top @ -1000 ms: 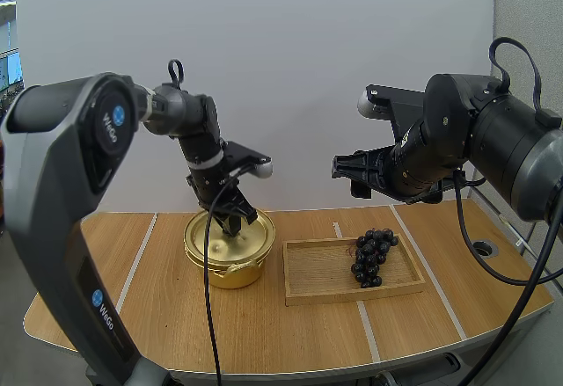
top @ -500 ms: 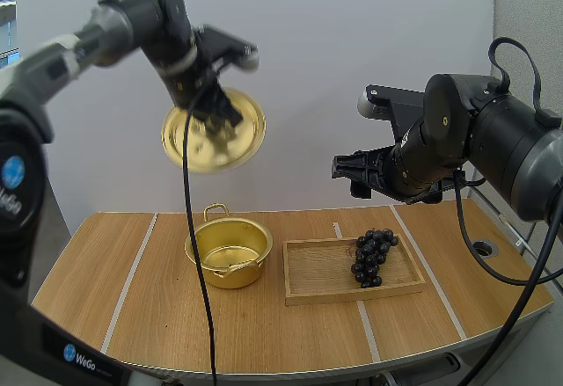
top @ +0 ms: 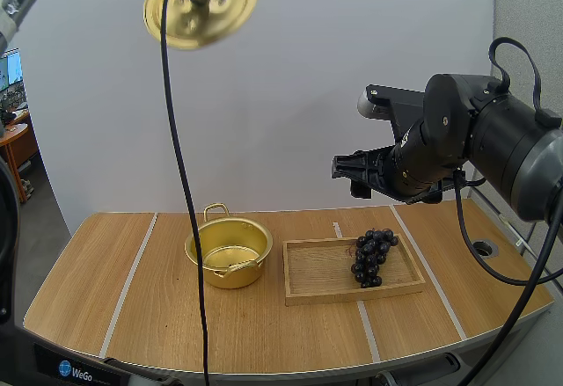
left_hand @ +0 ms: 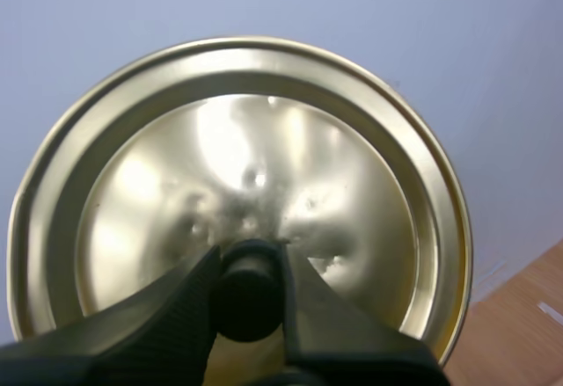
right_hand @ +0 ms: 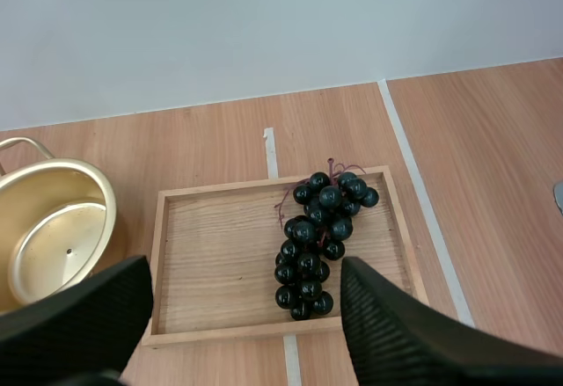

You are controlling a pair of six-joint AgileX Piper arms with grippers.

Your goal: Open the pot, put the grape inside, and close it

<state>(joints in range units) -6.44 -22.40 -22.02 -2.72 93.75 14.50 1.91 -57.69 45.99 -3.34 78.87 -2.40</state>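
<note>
My left gripper (left_hand: 249,263) pinches the lid (left_hand: 237,140) by its black knob (left_hand: 249,305), high above the table (top: 176,316), at 11 o'clock from the open pot (top: 229,250). My right gripper (right_hand: 242,272) hangs spread over the wooden tray (right_hand: 220,254). The grapes (right_hand: 318,245) lie at the tray's 3 o'clock end, and the pot stands at the tray's 9 o'clock.

Colour rundown: the shiny gold round metal pot (top: 228,250) is gold inside and out, and the round gold metal lid (top: 201,3) matches it, with a black knob (left_hand: 248,291). There's a glossy blue-black bunch of grapes (top: 372,256) with a reddish stem on a pale rectangular wooden tray (top: 317,273). The warm brown wood-grain table (top: 84,289) has pale stripes running roughly 6 to 12 o'clock. The left gripper (left_hand: 249,263) and right gripper (top: 345,168) are both black.
</note>
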